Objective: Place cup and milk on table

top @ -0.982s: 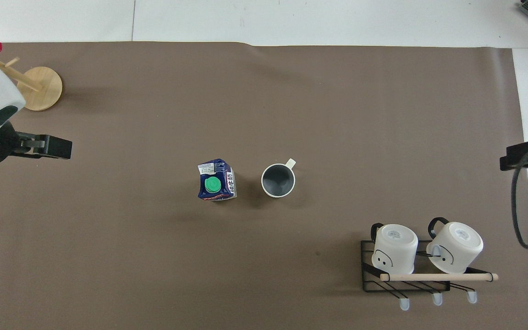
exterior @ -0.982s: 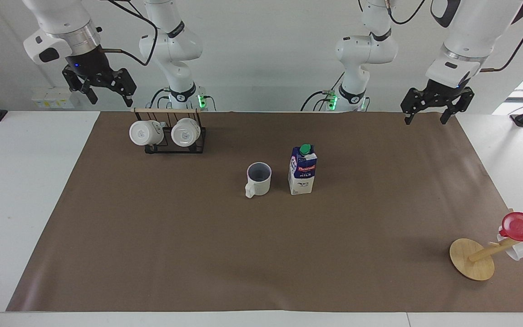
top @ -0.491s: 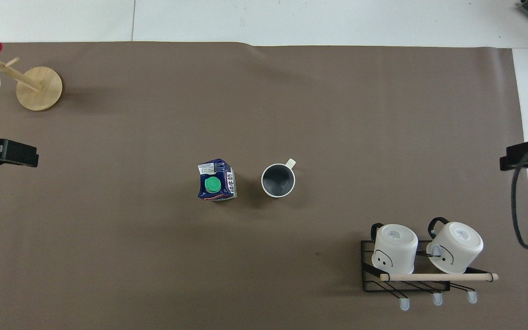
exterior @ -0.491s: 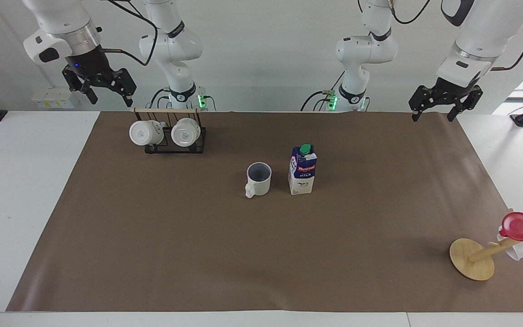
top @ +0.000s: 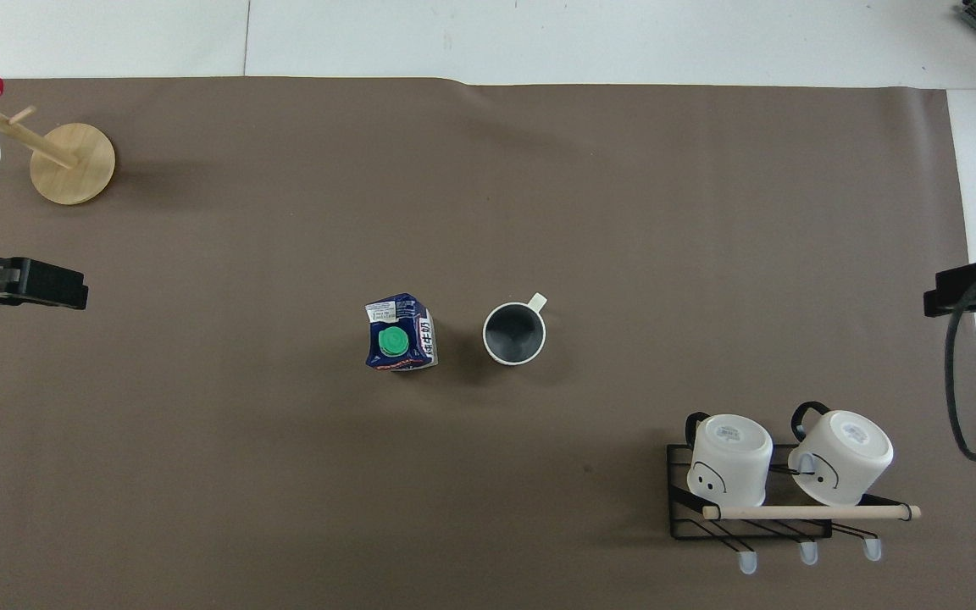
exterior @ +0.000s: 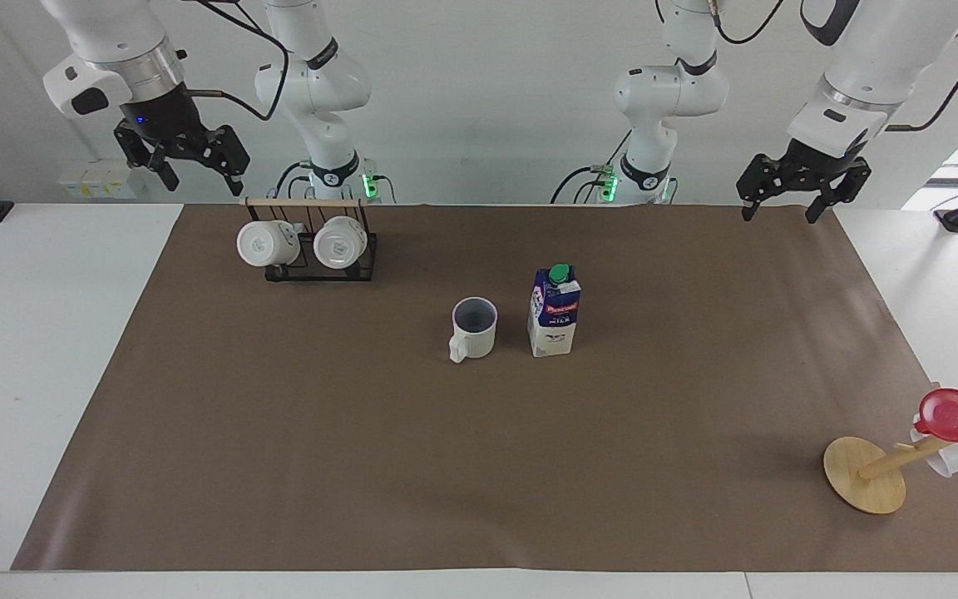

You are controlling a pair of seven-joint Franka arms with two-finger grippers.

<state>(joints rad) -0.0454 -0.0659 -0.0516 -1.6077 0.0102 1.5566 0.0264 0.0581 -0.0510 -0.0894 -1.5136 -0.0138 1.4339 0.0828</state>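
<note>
The cup (exterior: 475, 328) stands upright near the middle of the brown sheet (exterior: 279, 466) on the table (exterior: 38, 349), its handle at seven o'clock. The milk (exterior: 555, 310) stands just beside it at three o'clock, apart from it, green cap up. A black rack (exterior: 313, 249) at ten o'clock from the cup holds two white mugs (exterior: 263, 243) on their sides. At four o'clock, well apart, a wooden stand (exterior: 866, 474) stands upright with a red cup (exterior: 955, 416) on it. The right gripper (exterior: 181, 162) hangs open in the air above the rack's end of the table; the left gripper (exterior: 793, 193) hangs open over the sheet's side at three o'clock.
</note>
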